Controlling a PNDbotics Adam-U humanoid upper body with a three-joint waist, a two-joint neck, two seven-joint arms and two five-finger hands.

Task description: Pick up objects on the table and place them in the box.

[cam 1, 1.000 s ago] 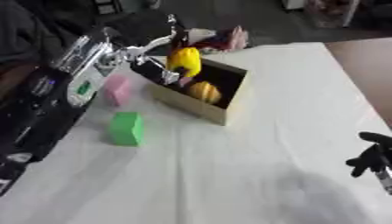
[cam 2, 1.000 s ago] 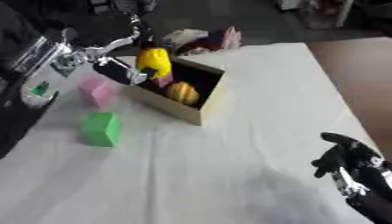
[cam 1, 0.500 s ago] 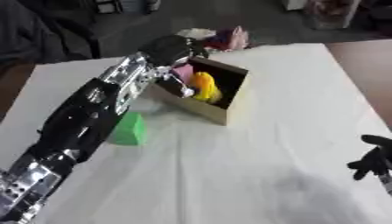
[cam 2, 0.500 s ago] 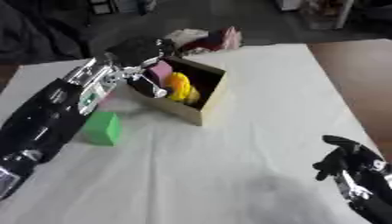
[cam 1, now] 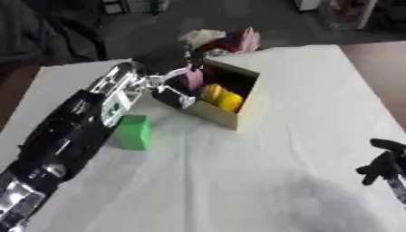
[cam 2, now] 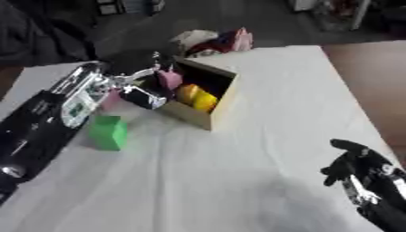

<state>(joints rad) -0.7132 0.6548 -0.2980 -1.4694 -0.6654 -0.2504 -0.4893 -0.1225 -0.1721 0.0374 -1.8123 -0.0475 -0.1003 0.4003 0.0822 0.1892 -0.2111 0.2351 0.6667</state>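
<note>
**Ann:** Fingers (cam 2: 141, 72) of the left hand (cam 2: 147, 93) sit at the box's (cam 2: 224, 93) left rim, open and empty, beside something pink (cam 2: 169, 78) that rests in the box.

**Bo:** And what's already in the box?

**Ann:** Yellow pieces (cam 2: 196, 96), down inside, just right of that pink thing. So the drop looks done: pink is inside the left part of the box, and the hand has already let go.

**Bo:** What's left on the table?

**Ann:** Green block (cam 1: 132, 132), near-left of the box, lying beside the left forearm. Another pink shape (cam 2: 110, 99) shows by the wrist, left of the box.

**Bo:** Right hand?

**Ann:** Idle at the near-right corner (cam 2: 355, 164), fingers relaxed and spread, well away. Left is clearly nearer the block, which lies back toward the near side from its fingers.
</note>
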